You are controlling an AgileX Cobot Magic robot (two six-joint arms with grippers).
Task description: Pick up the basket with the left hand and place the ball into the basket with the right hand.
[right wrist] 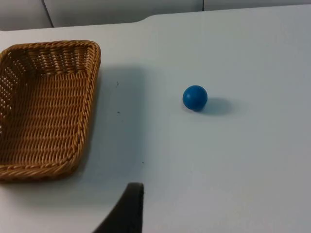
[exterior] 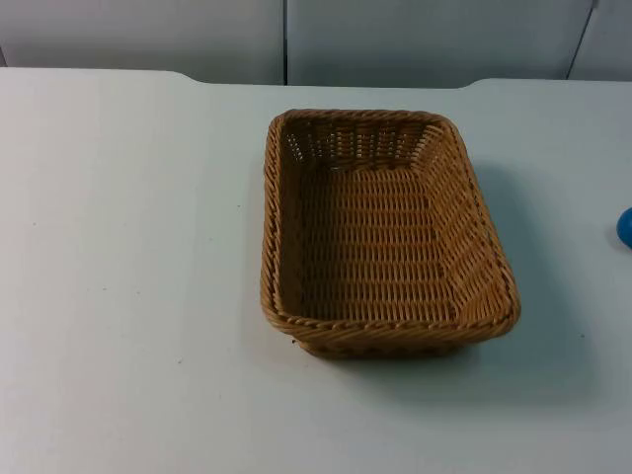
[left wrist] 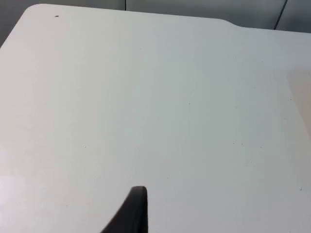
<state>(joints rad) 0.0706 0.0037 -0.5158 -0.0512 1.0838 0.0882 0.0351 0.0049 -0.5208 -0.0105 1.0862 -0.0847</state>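
An empty woven tan basket sits flat on the white table, about at its middle. A small blue ball rests on the table to the right of the basket, cut by the picture's edge. In the right wrist view the ball lies apart from the basket, with a strip of bare table between them. My right gripper hovers over the table short of both and touches neither. My left gripper hangs above bare table and holds nothing.
A grey partition wall closes the table's far edge. Open table surface lies to the left of the basket and in front of it.
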